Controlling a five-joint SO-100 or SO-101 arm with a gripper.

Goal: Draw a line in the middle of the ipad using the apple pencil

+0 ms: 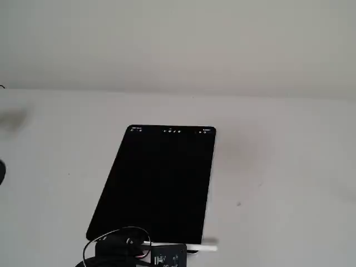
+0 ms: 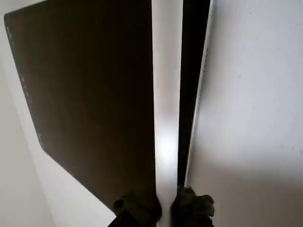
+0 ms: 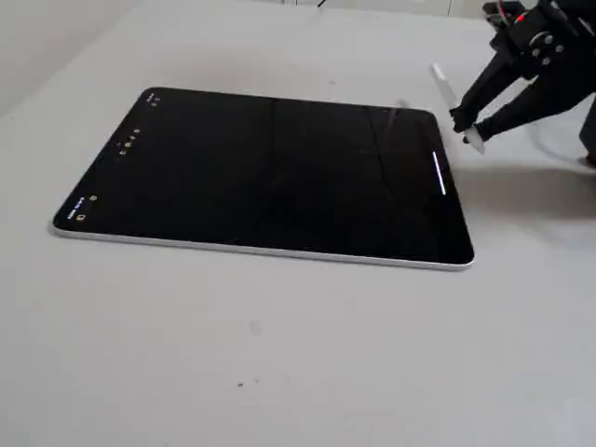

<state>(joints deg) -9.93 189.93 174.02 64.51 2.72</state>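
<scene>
The iPad (image 3: 261, 172) lies flat on the pale table, its screen dark; it also shows in a fixed view (image 1: 158, 183) and in the wrist view (image 2: 85, 94). My gripper (image 3: 466, 126) is shut on the white Apple Pencil (image 3: 447, 93) at the iPad's right short edge in that view. The pencil is tilted, with its lower end just off the edge; I cannot tell whether it touches. In the wrist view the pencil (image 2: 165, 118) runs up between my fingers (image 2: 137, 208). A short white streak (image 3: 440, 174) shows on the screen near that edge.
In a fixed view the arm's black body and a looped cable (image 1: 111, 239) sit at the iPad's near edge, and the pencil (image 1: 203, 245) lies across that edge. The bare table (image 3: 279, 354) surrounds the iPad. A pale wall (image 1: 178, 44) stands behind.
</scene>
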